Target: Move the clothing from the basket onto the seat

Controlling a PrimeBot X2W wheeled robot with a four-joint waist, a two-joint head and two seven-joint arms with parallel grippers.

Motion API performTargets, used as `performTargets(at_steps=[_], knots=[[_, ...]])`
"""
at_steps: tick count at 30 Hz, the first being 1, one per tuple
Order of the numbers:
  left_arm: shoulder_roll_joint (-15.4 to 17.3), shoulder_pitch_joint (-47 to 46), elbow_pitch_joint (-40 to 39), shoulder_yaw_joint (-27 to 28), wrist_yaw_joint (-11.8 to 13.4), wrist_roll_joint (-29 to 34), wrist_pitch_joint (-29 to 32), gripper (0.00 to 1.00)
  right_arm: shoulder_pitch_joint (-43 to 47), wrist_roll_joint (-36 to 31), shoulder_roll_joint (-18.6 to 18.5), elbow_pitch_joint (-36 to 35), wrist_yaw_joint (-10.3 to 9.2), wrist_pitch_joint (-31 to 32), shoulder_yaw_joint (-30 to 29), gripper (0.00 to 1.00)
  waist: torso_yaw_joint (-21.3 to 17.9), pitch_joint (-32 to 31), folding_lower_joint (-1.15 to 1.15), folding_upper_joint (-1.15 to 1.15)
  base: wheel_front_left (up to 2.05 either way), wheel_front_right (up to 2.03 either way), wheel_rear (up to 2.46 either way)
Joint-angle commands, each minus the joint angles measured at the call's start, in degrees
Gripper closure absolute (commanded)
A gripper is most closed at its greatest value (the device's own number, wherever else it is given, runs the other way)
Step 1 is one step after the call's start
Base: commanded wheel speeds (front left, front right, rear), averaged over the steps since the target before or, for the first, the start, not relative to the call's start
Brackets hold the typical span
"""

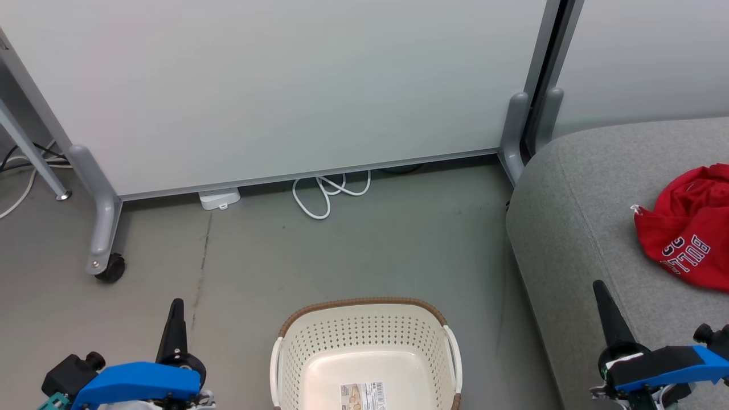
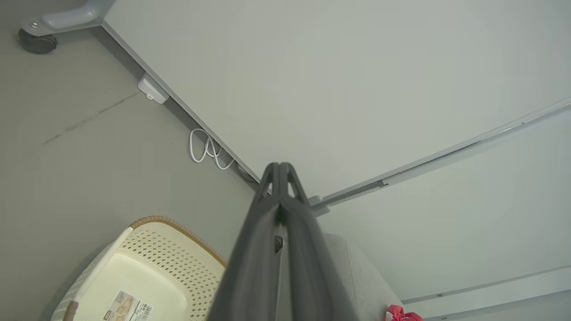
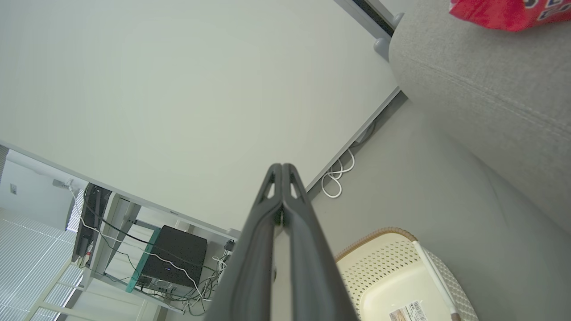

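Clothing (image 1: 686, 228): a crumpled red heap on the seat (image 1: 575, 239), toward its right side and well apart from the basket (image 1: 364, 300). White "BULLS" lettering reads upside down on the near fold. A scrap of white trim sticks out at the heap's left edge. The heap runs off the edge of the head view, so I cannot tell whether it is one garment or several.

Basket: stands on the floor just left of the seat. The part of its bottom that shows is bare except for the label sticker (image 1: 363, 396). Its near end is cut off in every view.

Left gripper (image 1: 177, 304): fingers pressed flat together with nothing between them. It is beside the basket's left side.

Right gripper (image 1: 601, 289): also closed tight and empty. It is near the seat's front edge, short of the heap.

Handling, as I judge it: the fabric looks thin, light and limp, probably a little slick. It would sag and trail from any single pinch and could slip from a shallow one. The best hold looks like a raised ridge of folds at the top of the heap, taken deep enough to catch several layers. The flat lettered panel offers little to pinch.
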Motion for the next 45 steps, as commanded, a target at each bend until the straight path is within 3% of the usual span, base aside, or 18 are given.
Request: performTargets(at_steps=[1, 45], knots=[[0.1, -1.5, -0.9, 0.6, 0.0, -1.5, 0.5, 1.0, -1.6, 1.7, 0.0, -0.3, 0.03, 0.2, -0.2, 1.0, 0.0, 0.0, 0.0, 0.0, 0.0, 0.0, 0.0], [-0.8, -3.3, -2.8, 4.6, -0.1, -21.6, 6.5, 1.0, -3.6, 24.1, 0.3, 1.4, 0.04, 2.8, -1.0, 1.0, -0.1, 0.2, 0.0, 0.0, 0.0, 0.0, 0.0]])
